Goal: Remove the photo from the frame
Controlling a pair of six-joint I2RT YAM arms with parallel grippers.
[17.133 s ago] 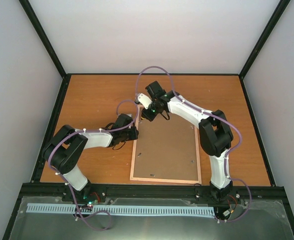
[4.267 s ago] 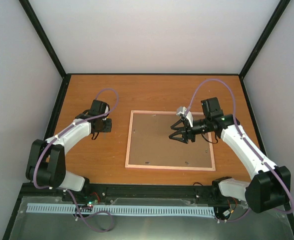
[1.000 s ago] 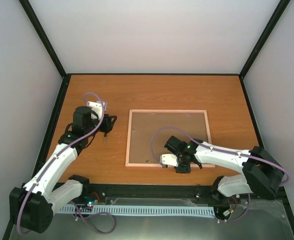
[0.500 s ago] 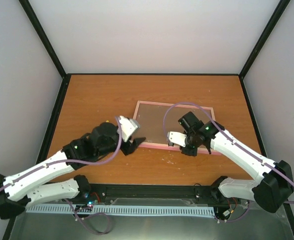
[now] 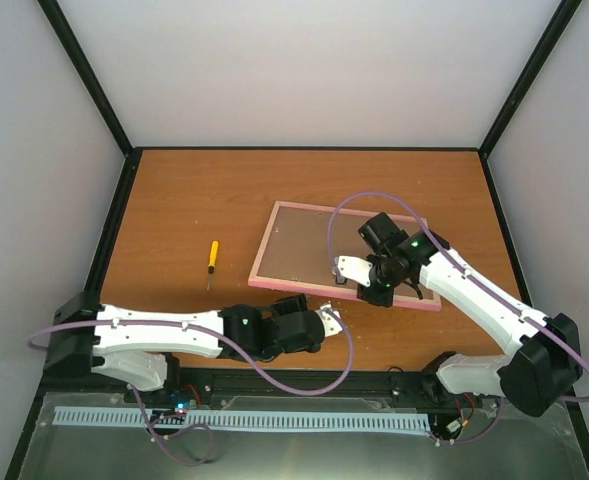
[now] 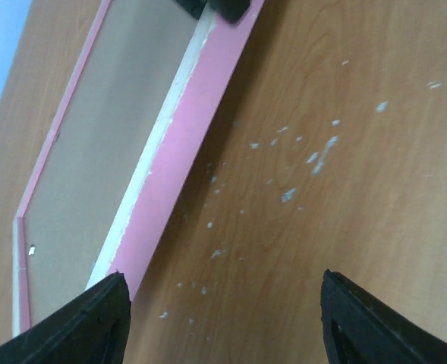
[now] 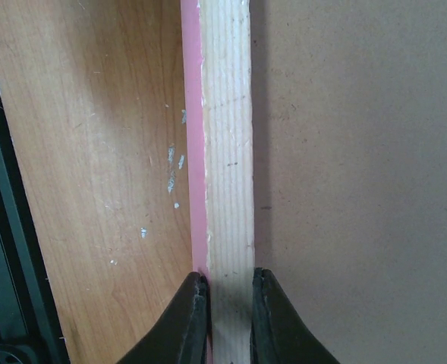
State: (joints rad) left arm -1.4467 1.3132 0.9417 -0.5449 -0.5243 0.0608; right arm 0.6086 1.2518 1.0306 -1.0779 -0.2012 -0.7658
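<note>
The right tool [image 5: 374,290] is pressed together on the near rail of the frame [image 5: 286,287], one finger on the pink outer side and the other on the inner edge. The left tool [image 5: 331,318] is spread wide and holds nothing. It hangs over bare counter [image 5: 174,200] just beside that same rail.

The frame sits right of centre with its brown backing board [image 5: 304,245] facing up, and its near edge appears lifted. The photo cannot be seen in any view.

Half a second ago the left tool was at the frame's near left corner. Now that arm lies low along the counter's near edge, with the tool further right. A yellow-handled screwdriver [image 5: 212,262] lies uncovered to the left of the frame. The right tool keeps the same grip on the rail.

The right wrist view shows the rail's pale wood back face pinched between the fingers [image 7: 195,318]. The left wrist view shows white flecks on the counter between the spread fingers [image 6: 102,322].
</note>
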